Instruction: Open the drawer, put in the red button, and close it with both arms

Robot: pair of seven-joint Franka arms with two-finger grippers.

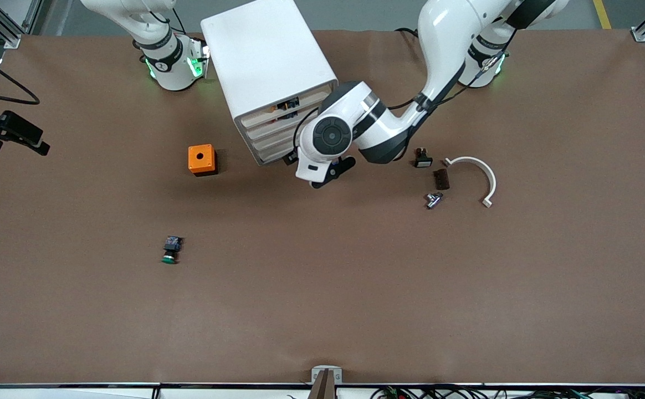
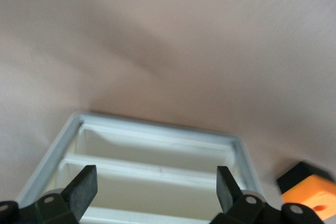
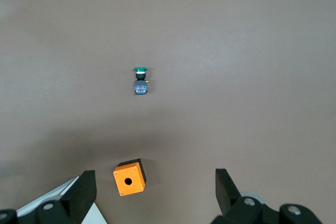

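Note:
The white cabinet point(image 1: 267, 55) stands toward the robots' edge of the table, all four fronts shut. The drawer point(image 1: 272, 124) is the second front down. My left gripper point(image 1: 311, 169) hangs low in front of the cabinet's lower fronts, open and empty; the left wrist view point(image 2: 155, 190) shows drawer fronts point(image 2: 157, 182) between its fingers. The red button point(image 1: 422, 159) lies on the table toward the left arm's end. My right gripper point(image 3: 155, 195) is open and empty, high above the table at the left edge of the front view.
An orange box point(image 1: 201, 159) with a round hole stands beside the cabinet, toward the right arm's end, and also shows in both wrist views point(image 3: 129, 177) point(image 2: 310, 198). A green-capped button point(image 1: 171, 249) point(image 3: 140, 80) lies nearer the camera. A white curved clip point(image 1: 477, 177), a dark block point(image 1: 441, 179) and a metal part point(image 1: 433, 199) lie near the red button.

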